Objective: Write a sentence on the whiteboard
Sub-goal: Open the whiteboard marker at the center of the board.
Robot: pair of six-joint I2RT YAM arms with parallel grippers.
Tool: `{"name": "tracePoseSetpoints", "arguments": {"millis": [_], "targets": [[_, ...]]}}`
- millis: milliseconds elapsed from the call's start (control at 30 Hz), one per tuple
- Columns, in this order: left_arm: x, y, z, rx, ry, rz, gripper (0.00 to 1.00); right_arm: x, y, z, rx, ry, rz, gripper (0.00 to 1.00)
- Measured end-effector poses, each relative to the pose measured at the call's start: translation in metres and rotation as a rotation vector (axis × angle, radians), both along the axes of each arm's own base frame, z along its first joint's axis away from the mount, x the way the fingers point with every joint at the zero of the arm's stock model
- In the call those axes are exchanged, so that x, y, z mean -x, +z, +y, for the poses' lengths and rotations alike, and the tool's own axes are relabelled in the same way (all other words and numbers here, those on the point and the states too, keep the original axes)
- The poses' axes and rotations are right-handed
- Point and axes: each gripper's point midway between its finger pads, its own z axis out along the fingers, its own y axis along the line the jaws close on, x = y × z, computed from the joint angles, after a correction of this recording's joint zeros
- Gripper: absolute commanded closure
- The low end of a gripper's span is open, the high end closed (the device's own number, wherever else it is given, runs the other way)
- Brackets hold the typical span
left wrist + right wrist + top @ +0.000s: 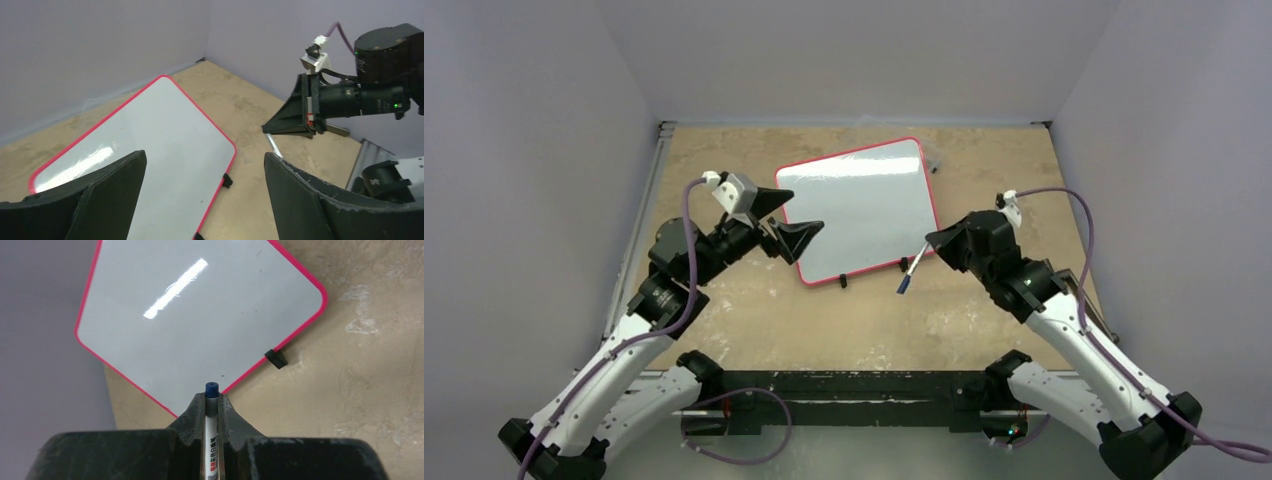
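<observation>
Whiteboard [859, 205] lies between spread left gripper [802, 215] and right gripper [212, 398] pinching marker [911, 270].

The whiteboard [859, 205] is glossy white in a red frame with black feet [275, 358], the marker [211, 432] white with a blue tip, the tabletop [824, 320] mottled tan.

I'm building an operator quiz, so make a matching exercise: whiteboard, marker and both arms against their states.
Things: 1 glossy white whiteboard with thin red frame; 2 white marker pen with blue end; 3 left arm; 4 right arm.
States: A jaws shut on the pen; B lying flat on the tan table; C jaws wide open, empty; D clamped between jaws.
Pairs: 1-B, 2-D, 3-C, 4-A.
</observation>
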Motion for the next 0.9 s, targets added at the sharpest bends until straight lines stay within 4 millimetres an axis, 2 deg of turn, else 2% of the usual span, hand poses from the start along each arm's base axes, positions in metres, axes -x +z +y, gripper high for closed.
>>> {"name": "tracePoseSetpoints", "arguments": {"millis": [133, 333, 667, 900], "targets": [[0.007, -0.001, -0.031, 0.054, -0.156, 0.057, 0.16, -0.006, 0.027, 0.005, -0.089, -0.029, -0.059, 1.0], [0.025, -0.017, -0.066, 0.045, -0.305, 0.145, 0.14, -0.008, 0.058, 0.007, -0.207, -0.062, -0.135, 1.0], [0.062, -0.015, -0.099, 0.043, -0.443, 0.137, 0.14, -0.005, 0.083, 0.005, -0.298, -0.084, -0.198, 1.0], [0.072, -0.029, -0.123, 0.009, -0.483, 0.149, 0.14, 0.006, 0.102, -0.002, -0.338, -0.082, -0.252, 1.0]]}}
